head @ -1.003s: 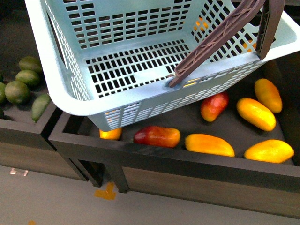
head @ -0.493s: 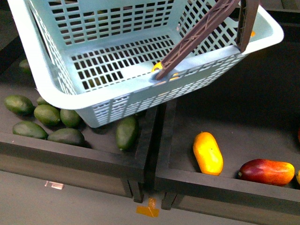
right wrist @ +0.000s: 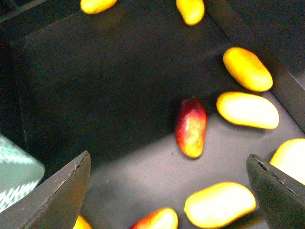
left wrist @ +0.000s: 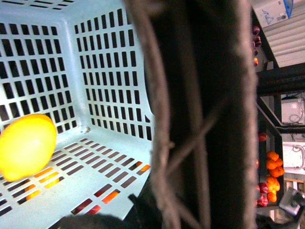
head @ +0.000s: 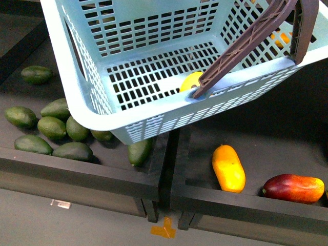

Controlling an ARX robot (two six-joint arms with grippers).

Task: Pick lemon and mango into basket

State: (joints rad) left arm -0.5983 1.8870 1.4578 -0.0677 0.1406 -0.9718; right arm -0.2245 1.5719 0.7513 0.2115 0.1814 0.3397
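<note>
The turquoise basket (head: 154,125) hangs tilted over the dark bins, filling the top of the front view. Its brown handles (head: 246,41) rise to the upper right. The yellow lemon (head: 190,82) lies on the basket's slotted floor, and it shows large in the left wrist view (left wrist: 26,145). My left gripper (left wrist: 181,214) is shut on the basket's handle (left wrist: 205,114), which hides most of the jaws. A dark red mango (right wrist: 191,126) lies on the bin floor below my open right gripper (right wrist: 169,200), off centre between the fingers. Another red mango (head: 293,188) rests by the right bin's front wall.
Several dark green fruits (head: 51,128) fill the left bin. A yellow mango (head: 228,167) lies in the right bin, and more yellow mangoes (right wrist: 248,109) surround the red one. A raised divider (head: 171,154) separates the bins. The basket's corner (right wrist: 16,181) edges into the right wrist view.
Over the second the front view swung from the mango bin to the divider and the green fruits. Since half a second ago the basket has shifted right and lower, showing more of the lemon.
</note>
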